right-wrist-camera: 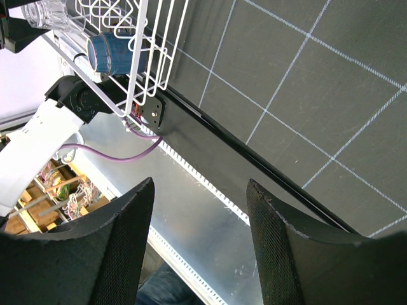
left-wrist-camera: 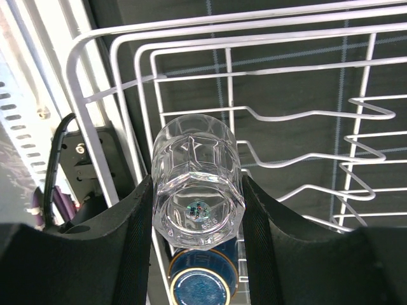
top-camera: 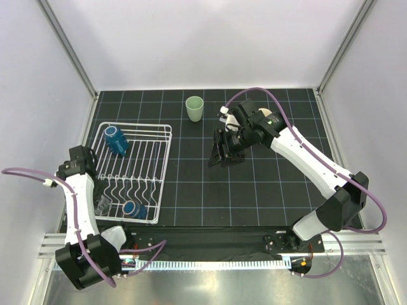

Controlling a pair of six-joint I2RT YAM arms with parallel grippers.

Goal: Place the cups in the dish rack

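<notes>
The white wire dish rack (top-camera: 147, 166) sits on the left of the mat. A blue mug (top-camera: 116, 140) lies in its far part and a smaller, darker blue mug (top-camera: 135, 209) in its near part. My left gripper (top-camera: 100, 202) is shut on the small clear glass (left-wrist-camera: 198, 190) over the rack's near-left corner, with the dark blue mug (left-wrist-camera: 202, 281) just below it. A pale green tumbler (top-camera: 194, 108) stands upright on the mat at the back centre. My right gripper (top-camera: 224, 152) hangs open and empty over the middle, apart from the tumbler.
Rack wires (left-wrist-camera: 286, 114) curve ahead of the glass. The right wrist view shows the rack's corner (right-wrist-camera: 146, 38), the mat's front edge and the metal rail (right-wrist-camera: 210, 216) beyond. Frame posts and white walls enclose the black grid mat (top-camera: 254, 190).
</notes>
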